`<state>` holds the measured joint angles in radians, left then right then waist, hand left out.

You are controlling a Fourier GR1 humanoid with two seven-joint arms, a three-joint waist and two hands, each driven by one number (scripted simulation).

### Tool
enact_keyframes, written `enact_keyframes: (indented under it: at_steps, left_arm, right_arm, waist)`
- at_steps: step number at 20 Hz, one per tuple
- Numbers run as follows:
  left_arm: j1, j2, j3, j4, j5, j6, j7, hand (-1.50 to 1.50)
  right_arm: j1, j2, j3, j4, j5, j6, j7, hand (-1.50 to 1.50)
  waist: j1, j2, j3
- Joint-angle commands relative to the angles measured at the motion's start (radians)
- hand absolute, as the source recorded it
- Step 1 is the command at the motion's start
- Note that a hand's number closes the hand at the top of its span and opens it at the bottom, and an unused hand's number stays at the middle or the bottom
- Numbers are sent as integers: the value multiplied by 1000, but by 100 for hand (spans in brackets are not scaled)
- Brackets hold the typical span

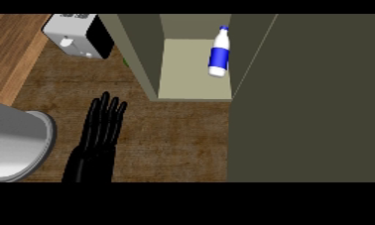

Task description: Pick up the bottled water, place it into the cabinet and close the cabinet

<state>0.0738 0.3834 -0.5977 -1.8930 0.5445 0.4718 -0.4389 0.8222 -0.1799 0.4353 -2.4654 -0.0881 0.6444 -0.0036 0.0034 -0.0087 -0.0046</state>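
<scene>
The left robot hand (102, 125) rests open, fingers straight, over the wooden surface (176, 135); the right robot hand is out of sight. Farther off, the bottled water (219, 53) already stands inside the cabinet (194, 92). Only closing the cabinet door (307, 100) seems left.

Pretty dim from where I'm driving this. The wooden counter (168, 135) reads dull brown, and the big cabinet door (300, 100) on the right is one flat dark olive slab with no glare. Lighter than the counter is the pale cabinet floor (187, 73) at the far middle, where the bottled water (219, 53) pops out white and blue. My left hand (99, 135) is near-solid black.
</scene>
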Motion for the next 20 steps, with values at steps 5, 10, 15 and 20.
enact_keyframes:
  at_steps: [5, 10, 15, 20]
  left_arm:
    - [121, 87, 97, -66, 59, -81, -55, -150]
    - [182, 110, 114, -72, 78, -121, -83, -150]
    - [200, 130, 142, -107, 111, -129, -55, -150]
    - [249, 151, 159, -98, 112, -175, -98, -150]
  right_arm:
    - [-123, 69, 278, -158, 257, -91, 202, 150]
    - [-262, 115, 349, -108, 289, -120, 259, 150]
    - [-389, 163, 389, -79, 315, -150, 364, 150]
    - [-530, 176, 428, -8, 316, -233, 428, 150]
  waist:
    - [19, 3, -3]
    - [26, -2, -5]
    - [22, -6, -6]
    - [27, -8, -8]
